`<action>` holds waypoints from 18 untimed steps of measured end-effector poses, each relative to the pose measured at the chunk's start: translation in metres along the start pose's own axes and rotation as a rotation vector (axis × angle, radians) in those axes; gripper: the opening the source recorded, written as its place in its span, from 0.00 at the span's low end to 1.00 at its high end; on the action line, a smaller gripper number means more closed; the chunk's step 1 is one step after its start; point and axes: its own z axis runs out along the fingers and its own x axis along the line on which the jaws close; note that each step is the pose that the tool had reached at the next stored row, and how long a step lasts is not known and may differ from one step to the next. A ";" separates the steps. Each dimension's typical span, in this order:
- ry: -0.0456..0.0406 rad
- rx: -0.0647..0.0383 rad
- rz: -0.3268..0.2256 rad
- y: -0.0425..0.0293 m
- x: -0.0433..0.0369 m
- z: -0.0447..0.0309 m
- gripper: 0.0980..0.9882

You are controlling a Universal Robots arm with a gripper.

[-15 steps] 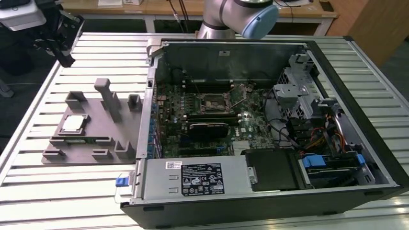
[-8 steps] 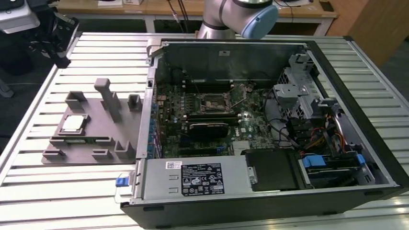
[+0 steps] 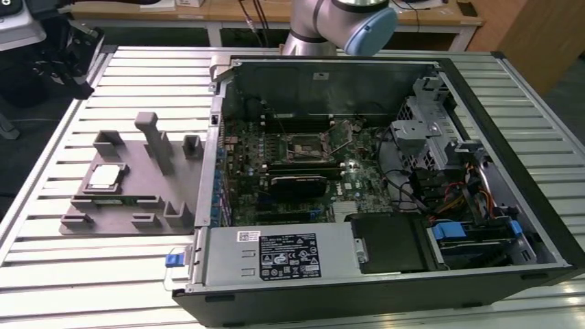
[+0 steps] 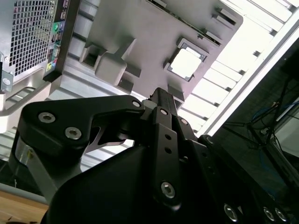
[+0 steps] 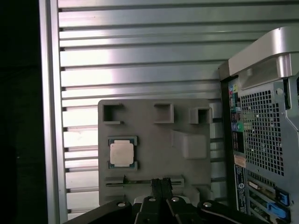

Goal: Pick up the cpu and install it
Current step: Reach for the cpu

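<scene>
The cpu (image 3: 103, 177) is a small silver square lying flat in a recess of the grey fixture plate (image 3: 137, 202), at the exterior view's left. Both wrist views look down on the cpu (image 5: 121, 152) (image 4: 186, 63) from well above. My gripper (image 5: 161, 183) (image 4: 161, 97) is shut with nothing between its black fingers, and it hangs high over the plate's edge, clear of the cpu. Inside the open computer case, the silver socket frame (image 3: 306, 146) sits on the motherboard (image 3: 302, 171). The arm (image 3: 333, 24) rises behind the case.
The open computer case (image 3: 274, 264) lies on a ribbed metal table (image 3: 109, 274), its rear panel (image 5: 261, 140) next to the fixture plate. Upright grey blocks (image 3: 153, 140) stand on the plate. Cables and a drive cage (image 3: 429, 137) fill the case's right side.
</scene>
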 end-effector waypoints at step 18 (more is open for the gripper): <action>0.0001 0.000 0.000 -0.0020 0.0238 0.0041 0.01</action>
